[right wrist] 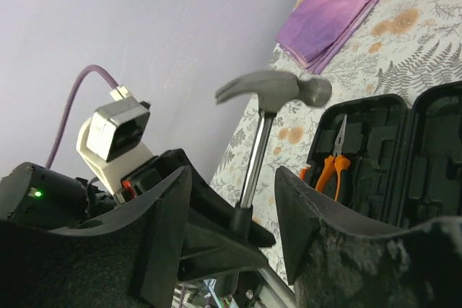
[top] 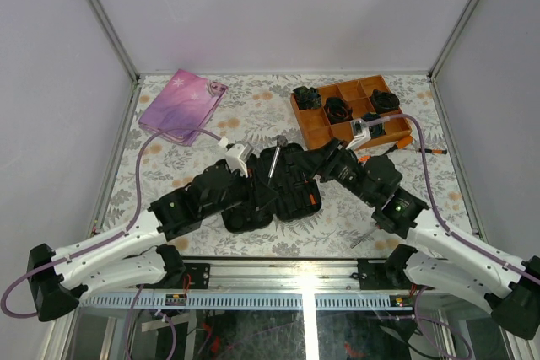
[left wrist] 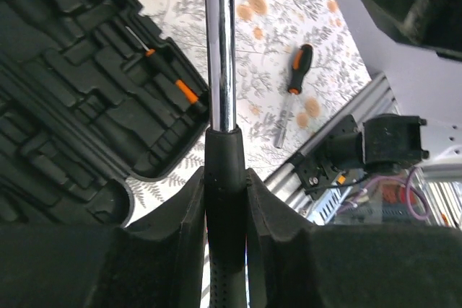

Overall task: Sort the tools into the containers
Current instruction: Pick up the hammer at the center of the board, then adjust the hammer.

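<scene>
Clamps left tool on hammer handle, steel shaft rising by edge of open case. Holds right tool wide, empty. Shows pliers seated in case, screwdriver loose on bench.

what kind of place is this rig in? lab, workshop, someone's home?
Probably a lab robot cell, not a workshop: plain walls box in a floral-covered table, both arms mount on an aluminium rail, and the tool case and orange tray look like staged props.
</scene>
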Robot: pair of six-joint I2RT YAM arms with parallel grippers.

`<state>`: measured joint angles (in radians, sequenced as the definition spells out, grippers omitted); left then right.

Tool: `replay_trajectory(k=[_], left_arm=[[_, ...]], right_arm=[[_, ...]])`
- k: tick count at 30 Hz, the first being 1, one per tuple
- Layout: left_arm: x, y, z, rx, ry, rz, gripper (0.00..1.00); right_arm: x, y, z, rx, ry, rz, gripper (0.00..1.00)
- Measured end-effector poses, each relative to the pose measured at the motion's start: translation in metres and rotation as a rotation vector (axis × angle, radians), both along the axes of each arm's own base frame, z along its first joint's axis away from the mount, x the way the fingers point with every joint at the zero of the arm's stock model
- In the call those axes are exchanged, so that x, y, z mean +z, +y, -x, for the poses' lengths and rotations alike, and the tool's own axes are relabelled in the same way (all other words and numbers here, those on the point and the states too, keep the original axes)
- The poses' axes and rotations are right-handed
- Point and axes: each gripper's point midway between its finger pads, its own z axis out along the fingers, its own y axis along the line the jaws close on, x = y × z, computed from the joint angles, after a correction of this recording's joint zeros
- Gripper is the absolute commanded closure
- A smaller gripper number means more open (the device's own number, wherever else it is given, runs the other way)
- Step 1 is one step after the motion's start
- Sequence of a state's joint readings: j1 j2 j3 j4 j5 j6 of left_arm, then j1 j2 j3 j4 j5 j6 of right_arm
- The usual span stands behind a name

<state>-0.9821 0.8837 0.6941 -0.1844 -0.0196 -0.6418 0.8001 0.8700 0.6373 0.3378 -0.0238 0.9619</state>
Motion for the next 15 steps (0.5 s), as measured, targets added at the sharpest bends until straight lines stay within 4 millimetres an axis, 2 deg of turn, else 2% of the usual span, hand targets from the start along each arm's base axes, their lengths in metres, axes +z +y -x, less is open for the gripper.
replay_trajectory(k=[4,8,15], left_arm=[[0.0,0.008,-0.009,0.058,-0.008,-0.042,0.98],[-0.005,0.014,-0.013,0.094,-0.011,-0.07,0.98],[-0.01,0.02,-0.017,0.126,-0.014,-0.099,0.99]], right_arm=[[-0.007,0.005,0.009,-0.038,-0.004,0.053,0.41],[-0.01,0.02,0.019,-0.052,-0.018,0.1,0.4],[-0.026,0.048,0.02,-0.074,-0.02,0.169,0.4]])
